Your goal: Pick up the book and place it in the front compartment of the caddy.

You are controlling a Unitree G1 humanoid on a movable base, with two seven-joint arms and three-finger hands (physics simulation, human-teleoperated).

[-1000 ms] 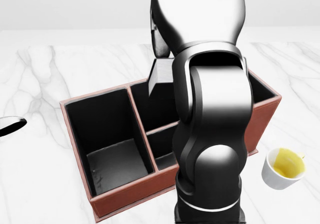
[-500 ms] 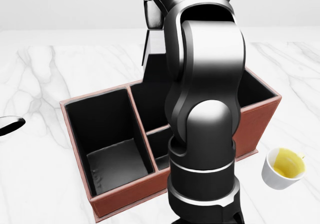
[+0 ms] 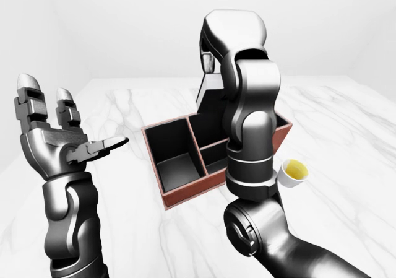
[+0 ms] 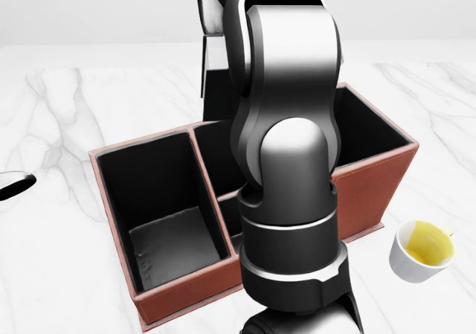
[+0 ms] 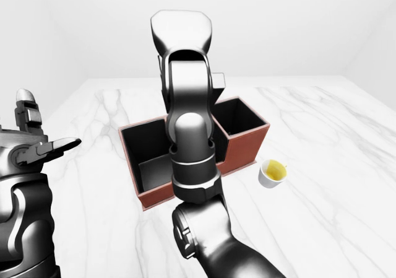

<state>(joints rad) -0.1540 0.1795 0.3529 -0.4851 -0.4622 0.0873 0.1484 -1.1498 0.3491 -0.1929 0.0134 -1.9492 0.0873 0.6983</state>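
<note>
Right arm holds the book above the caddy, ready to lower it.

Nearest, the right arm rises up the middle of the head view and hides most of its own hand; the right hand sits at the top of the arm, and I cannot tell how its fingers stand. Off to its left, the left hand waits raised with fingers spread, holding nothing. Just below the right hand hangs the book, dark and upright, over the caddy. Right of the caddy stands a cup. The placing step seems underway; next, the book likely needs lowering into the correct compartment, then releasing.
</note>
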